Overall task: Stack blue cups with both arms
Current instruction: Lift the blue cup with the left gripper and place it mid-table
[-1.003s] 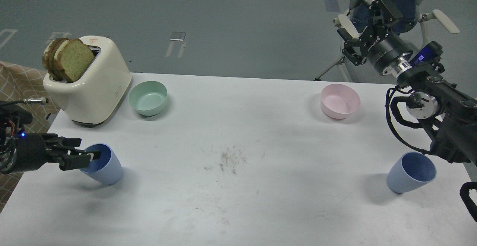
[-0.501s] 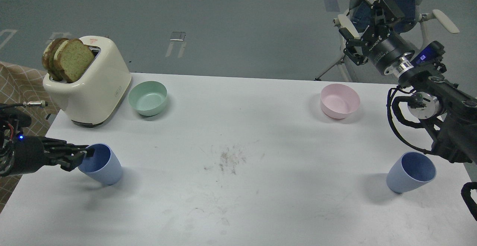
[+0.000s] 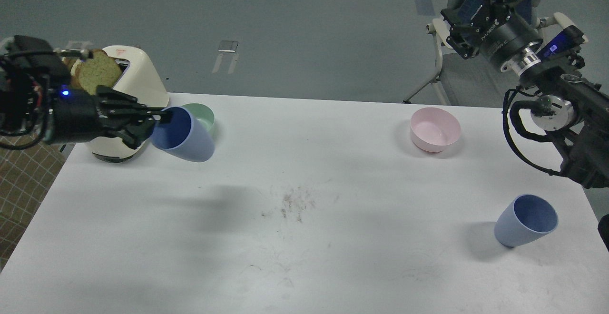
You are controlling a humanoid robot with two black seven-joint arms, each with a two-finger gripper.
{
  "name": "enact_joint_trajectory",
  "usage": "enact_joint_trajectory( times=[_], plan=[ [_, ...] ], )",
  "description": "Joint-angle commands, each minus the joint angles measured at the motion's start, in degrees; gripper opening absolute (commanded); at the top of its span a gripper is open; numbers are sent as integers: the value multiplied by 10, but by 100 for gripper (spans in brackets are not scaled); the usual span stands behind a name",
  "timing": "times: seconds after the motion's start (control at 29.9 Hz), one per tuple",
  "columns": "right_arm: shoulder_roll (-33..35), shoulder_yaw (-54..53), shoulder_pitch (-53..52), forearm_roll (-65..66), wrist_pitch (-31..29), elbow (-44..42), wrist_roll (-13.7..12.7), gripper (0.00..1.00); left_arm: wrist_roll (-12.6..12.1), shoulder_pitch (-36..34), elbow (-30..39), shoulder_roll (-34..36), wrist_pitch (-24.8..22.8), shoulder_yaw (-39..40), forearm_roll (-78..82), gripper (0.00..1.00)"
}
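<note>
The left arm is now carrying its blue cup [image 3: 183, 133] up off the near-left part of the table [image 3: 304, 238], where it was standing a moment ago, and is holding it in the air toward the far-left corner, in front of the toaster [image 3: 135, 73] and the mint-green bowl [image 3: 203, 115]. The left gripper [image 3: 150, 121] is pinching only the rim, one finger inside, so the tilted cup could be slipping or twisting free during transfer, or knocking the bowl behind it. The right arm is reaching high beyond the far-right corner, its gripper [image 3: 468, 16] wide open, well apart from the second blue cup [image 3: 525, 220] sitting untouched near the right edge.
</note>
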State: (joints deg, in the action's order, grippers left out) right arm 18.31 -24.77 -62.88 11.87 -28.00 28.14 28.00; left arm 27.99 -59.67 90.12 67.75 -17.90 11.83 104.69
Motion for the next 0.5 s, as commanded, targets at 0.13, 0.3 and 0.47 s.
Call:
enact_joint_trajectory(
  times=[0.13,0.3,0.47],
  plan=[
    [-16,6,-68,0,0,2,0,100,0,-34,-33,-199,-79,-4,54,0],
    [-31,8,-98,4,0,0,0,100,0,-35,-79,-297,-101,-8,105,0],
    [-47,32,-113,6,0,1,0,100,0,-40,-115,-382,-101,-8,131,0]
  ],
)
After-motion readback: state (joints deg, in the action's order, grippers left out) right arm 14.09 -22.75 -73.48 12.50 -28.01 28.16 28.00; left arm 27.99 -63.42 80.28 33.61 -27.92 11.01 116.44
